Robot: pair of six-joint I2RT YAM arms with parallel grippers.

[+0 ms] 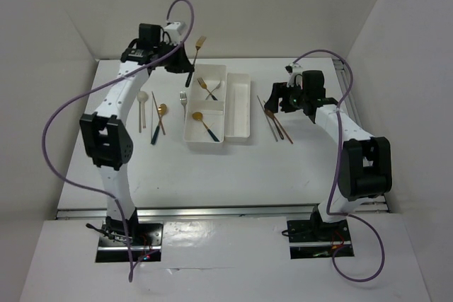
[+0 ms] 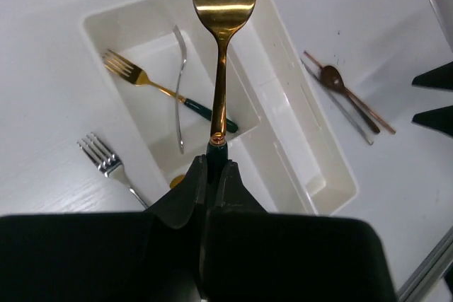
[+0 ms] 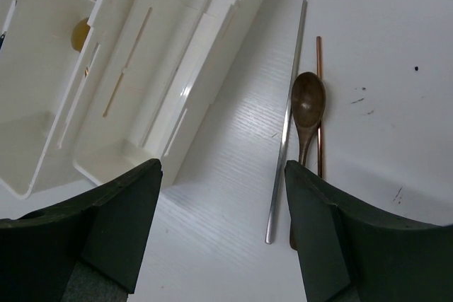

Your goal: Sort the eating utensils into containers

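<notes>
Top view, L to R. Left part of counter (image 1: 212, 167): pale-bowled spoon (image 1: 142, 97), thin brown stick (image 1: 154, 100) and loose gold spoon (image 1: 162, 109) w/ dark handle, lying close together. Silver fork (image 2: 106, 164) flat on counter, just left of tray (image 1: 238, 107), not touching its wall.

Left gripper (image 2: 216, 167): jaws closed on dark handle of held gold fork (image 2: 221, 5). Fork is off the counter, tines pointing away from wrist, over the tray's far end.

Tray, centre frame: far square compartment holds second gold fork (image 2: 138, 77) crossed w/ a silvery piece (image 2: 180, 90), type cannot tell. Near square compartment holds binned gold spoon (image 1: 197, 116).

Right of tray, on counter: silvery chopstick (image 3: 287, 125), brown spoon (image 3: 308, 100) and brown chopstick (image 3: 319, 54), roughly parallel, the spoon lying against the brown chopstick.

Right gripper (image 3: 219, 224): jaws spread wide, holding nothing, above counter btwn tray corner and silvery chopstick.
</notes>
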